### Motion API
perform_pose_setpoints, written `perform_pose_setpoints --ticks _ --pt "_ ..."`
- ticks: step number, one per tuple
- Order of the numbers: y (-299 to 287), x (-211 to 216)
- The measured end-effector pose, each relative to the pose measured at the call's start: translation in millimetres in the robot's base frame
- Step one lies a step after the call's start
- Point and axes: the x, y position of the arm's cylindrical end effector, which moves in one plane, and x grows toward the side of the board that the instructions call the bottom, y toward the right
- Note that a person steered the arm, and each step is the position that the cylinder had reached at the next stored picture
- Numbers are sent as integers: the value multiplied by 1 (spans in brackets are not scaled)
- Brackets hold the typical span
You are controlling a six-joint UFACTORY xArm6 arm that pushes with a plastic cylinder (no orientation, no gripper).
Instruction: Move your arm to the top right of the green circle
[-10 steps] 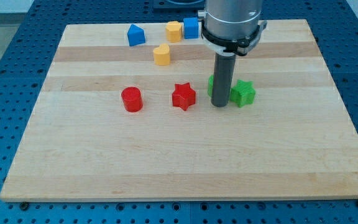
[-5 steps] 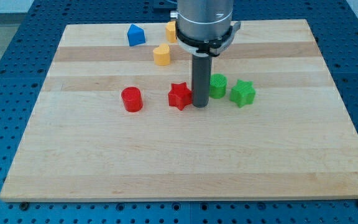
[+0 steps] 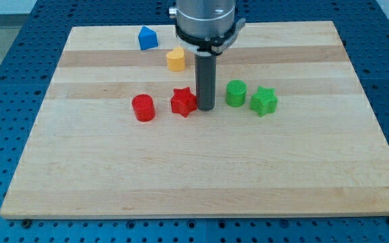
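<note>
The green circle [image 3: 236, 93] stands on the wooden board, right of centre, with a green star [image 3: 264, 101] just to its right. My tip [image 3: 204, 108] is down on the board to the left of the green circle, a short gap away. It touches the right side of a red star [image 3: 184, 102].
A red circle [image 3: 142, 107] stands left of the red star. A yellow block [image 3: 175, 59] and a blue block [image 3: 147, 38] sit near the view's top. The arm's body [image 3: 206, 20] hides what lies behind it at the top centre.
My tip has slid left, from between the two green blocks to past the green circle. It has pushed the red star a little to the left.
</note>
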Motion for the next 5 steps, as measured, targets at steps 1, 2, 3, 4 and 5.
perform_pose_setpoints --ticks 1,2,3,4,5 --pt "0 -40" --pt "4 -74" --pt "30 -92" --pt "67 -92" --pt "90 -81"
